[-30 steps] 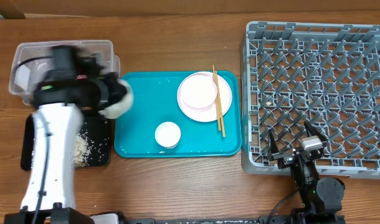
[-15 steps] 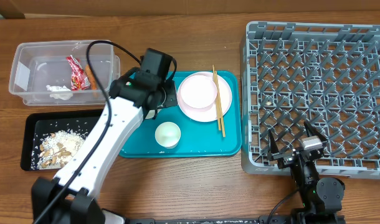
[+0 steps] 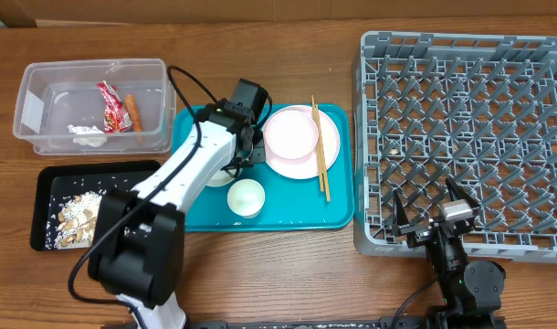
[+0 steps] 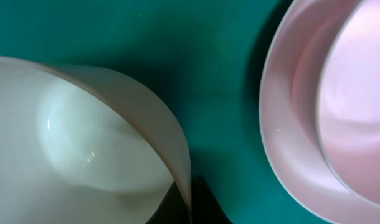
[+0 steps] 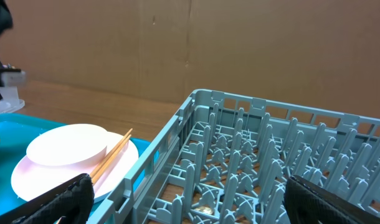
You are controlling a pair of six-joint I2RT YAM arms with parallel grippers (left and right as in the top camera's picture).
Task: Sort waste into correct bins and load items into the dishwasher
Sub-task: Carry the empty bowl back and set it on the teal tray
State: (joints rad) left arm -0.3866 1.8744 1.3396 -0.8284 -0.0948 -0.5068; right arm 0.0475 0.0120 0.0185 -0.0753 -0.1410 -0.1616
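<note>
My left gripper [image 3: 235,157] is shut on the rim of a small white bowl [image 4: 84,137], held low over the left part of the teal tray [image 3: 297,215]. In the left wrist view its fingertips [image 4: 191,198] pinch the rim. The pale-pink plate [image 3: 301,164] lies to the right with a second white bowl [image 3: 290,133] on it and the chopsticks [image 3: 320,155] across its right edge. The white cup [image 3: 246,197] stands just below my gripper. My right gripper [image 3: 434,216] is open and empty at the front edge of the grey dish rack [image 3: 466,128].
The clear tub [image 3: 41,82] at back left holds the red wrapper [image 3: 110,106], the carrot piece [image 3: 131,111] and the tissue [image 3: 87,133]. The black tray [image 3: 43,187] in front of it holds beige scraps [image 3: 73,212]. My left arm stretches from front left across the tray's corner.
My left arm has swung right from over the bins to the teal tray, carrying the white bowl, which now sits low beside the pink plate. The right arm has not moved.
</note>
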